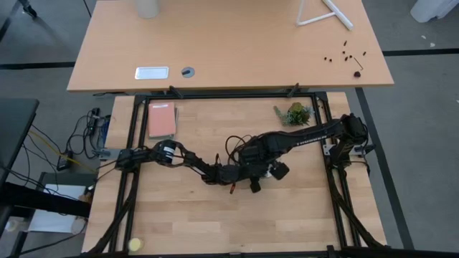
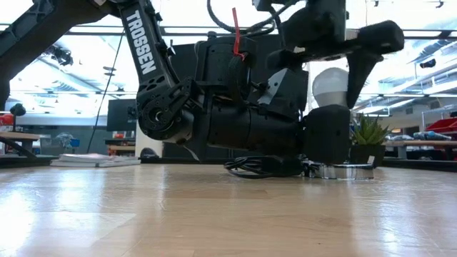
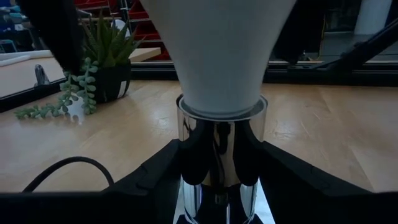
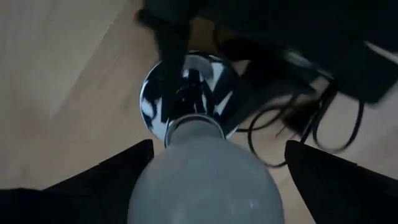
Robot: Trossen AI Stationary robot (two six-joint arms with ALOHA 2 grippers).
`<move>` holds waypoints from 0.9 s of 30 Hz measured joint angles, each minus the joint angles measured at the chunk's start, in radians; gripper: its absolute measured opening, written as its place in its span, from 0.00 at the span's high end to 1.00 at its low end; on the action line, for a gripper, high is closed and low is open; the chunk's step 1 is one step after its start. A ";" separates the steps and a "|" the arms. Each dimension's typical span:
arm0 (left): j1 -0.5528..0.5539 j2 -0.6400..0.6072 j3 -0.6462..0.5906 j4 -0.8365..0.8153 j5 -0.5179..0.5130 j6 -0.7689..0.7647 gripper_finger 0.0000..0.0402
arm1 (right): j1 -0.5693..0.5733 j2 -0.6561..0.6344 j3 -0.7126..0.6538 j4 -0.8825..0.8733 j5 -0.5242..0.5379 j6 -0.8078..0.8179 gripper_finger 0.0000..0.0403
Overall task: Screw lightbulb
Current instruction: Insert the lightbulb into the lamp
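Entry, written at the socket, which served as my landmark throughout.

Table point(image 1: 215, 222): light wood; the socket point(image 2: 345, 170) stood on it roughly mid-table, a black cord point(image 2: 250, 167) lying on the wood just beside it.

My left arm point(image 1: 188, 162) reached in low and level with the socket. My left pincer point(image 3: 217, 186) sat narrow around the socket's shiny barrel, one dark finger touching each side, bracing it.

My right arm point(image 1: 301, 135) came in from above the socket. My right pincer point(image 4: 208, 168) was spread about the bulb's glass, a finger on either side; I took it to be gripping the lightbulb point(image 2: 330, 86), though the actual contact was not visible to me.

Lightbulb: upright directly over the socket, white glass uppermost, neck already down inside the socket's rim point(image 3: 221, 111).

Plant point(image 3: 102, 59): small potted one, well beyond the socket, not involved.

Judgement on the step: threading was under way. To do it well I would keep the bulb's axis in line with the socket, turn gently without squeezing the glass, keep the left grip firm so the socket cannot spin, and stop at first resistance.

Containers: the socket held only the bulb's neck; the pot held its plant.
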 joint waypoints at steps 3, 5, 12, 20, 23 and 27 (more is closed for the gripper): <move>0.000 0.000 0.000 -0.001 0.002 0.001 0.50 | 0.001 0.000 -0.026 0.000 0.000 -0.137 0.09; 0.000 0.000 0.000 -0.001 0.002 0.001 0.50 | 0.006 0.000 -0.046 0.001 0.000 -0.188 0.12; 0.000 0.000 0.000 -0.003 0.001 0.000 0.50 | 0.010 0.000 -0.058 0.017 0.007 -0.219 0.31; 0.000 0.000 0.000 -0.003 0.002 0.000 0.50 | 0.009 0.000 -0.058 0.022 -0.005 -0.158 0.39; 0.000 0.000 0.000 -0.003 0.002 0.001 0.50 | 0.008 -0.001 -0.058 0.022 -0.011 -0.062 0.39; 0.000 0.000 0.000 -0.003 0.002 0.001 0.50 | 0.008 -0.001 -0.059 0.026 -0.029 0.101 0.37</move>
